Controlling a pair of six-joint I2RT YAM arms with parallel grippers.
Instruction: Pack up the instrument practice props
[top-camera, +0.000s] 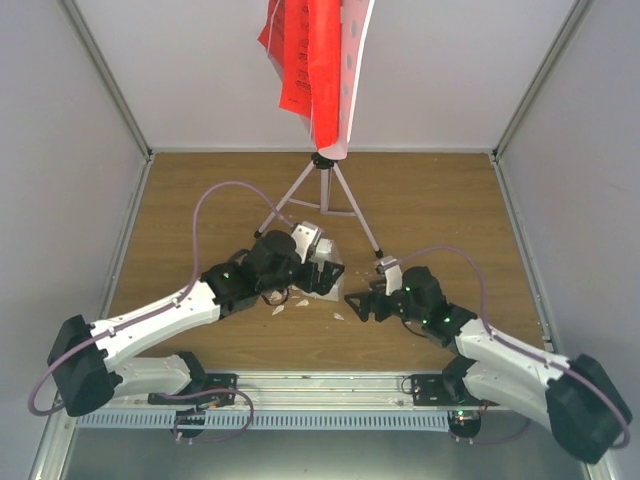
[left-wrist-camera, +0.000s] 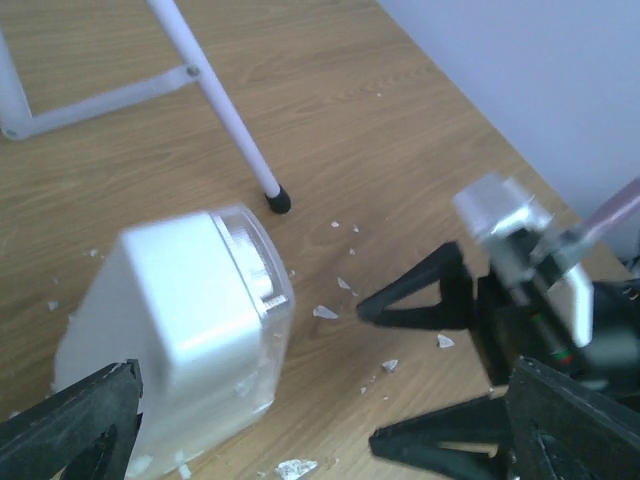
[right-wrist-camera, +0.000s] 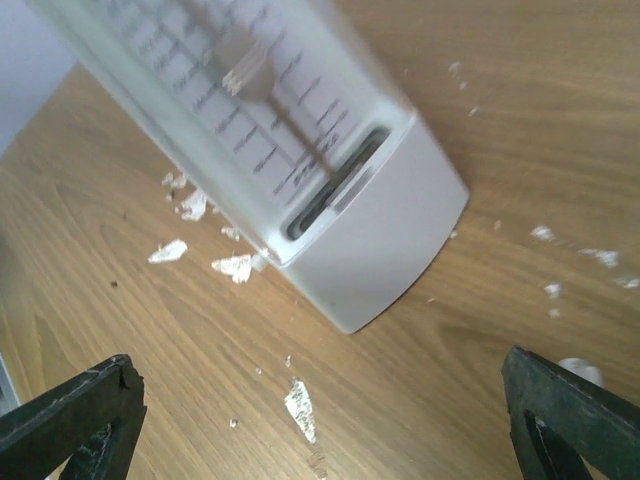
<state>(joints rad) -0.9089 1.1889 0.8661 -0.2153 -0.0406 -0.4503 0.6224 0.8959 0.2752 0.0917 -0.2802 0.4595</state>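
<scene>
The white pyramid-shaped metronome (top-camera: 322, 270) stands on the wooden table. My left gripper (top-camera: 320, 282) is open above it; in the left wrist view the metronome (left-wrist-camera: 190, 310) sits close to the left finger without being gripped. My right gripper (top-camera: 353, 308) is open just right of it, with the metronome (right-wrist-camera: 300, 150) ahead of its spread fingers (right-wrist-camera: 70, 420). The music stand's pale perforated plate (top-camera: 352, 70) rises at the back centre on silver tripod legs (top-camera: 345, 200), with red sheets (top-camera: 300, 60) on it. One stand leg (left-wrist-camera: 230, 120) ends in a black foot near the metronome.
Small white crumbs (right-wrist-camera: 300, 410) lie scattered on the wood around the metronome, with more crumbs (left-wrist-camera: 325, 312) between the two grippers. White walls (top-camera: 70, 120) close the table on three sides. The right gripper's black fingers (left-wrist-camera: 410, 300) point towards the left gripper (left-wrist-camera: 320, 440).
</scene>
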